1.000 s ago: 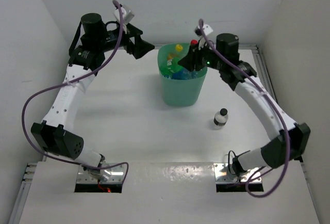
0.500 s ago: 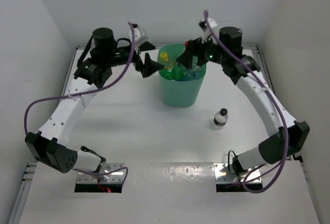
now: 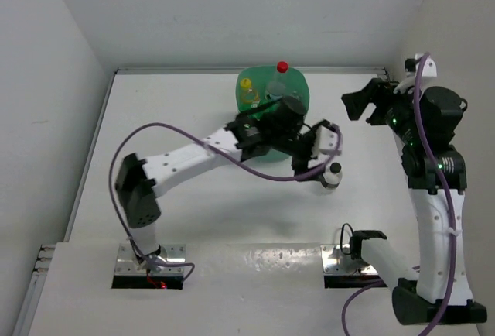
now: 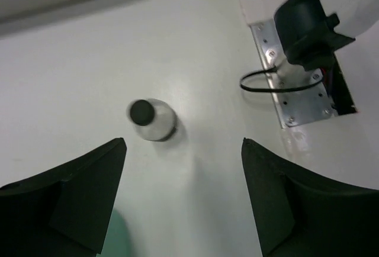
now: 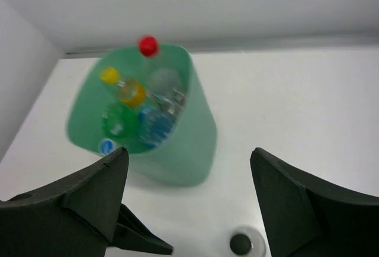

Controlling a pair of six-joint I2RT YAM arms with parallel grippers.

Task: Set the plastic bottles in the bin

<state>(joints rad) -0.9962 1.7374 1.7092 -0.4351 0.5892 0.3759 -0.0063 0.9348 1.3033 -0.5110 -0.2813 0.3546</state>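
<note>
Left gripper (image 4: 183,145) hung fingers apart above black-capped bottle (image 4: 151,119), frame centre-left; right gripper (image 5: 189,153) likewise apart, mint-green bin (image 5: 183,165) sat upper left.

in the top view the left arm (image 3: 186,158) covers the near wall of the bin (image 3: 302,88), so we cannot count the bottles inside (image 3: 276,84). the left gripper (image 3: 315,167) overlaps the lone bottle (image 3: 334,175); its label is too small to read. in the right wrist view the bin and its contents are blurred, and the bottom edge cuts this bottle. in the left wrist view the bottom edge cuts both fingers (image 4: 71,204) and a green patch (image 4: 115,239) we cannot identify.
</note>
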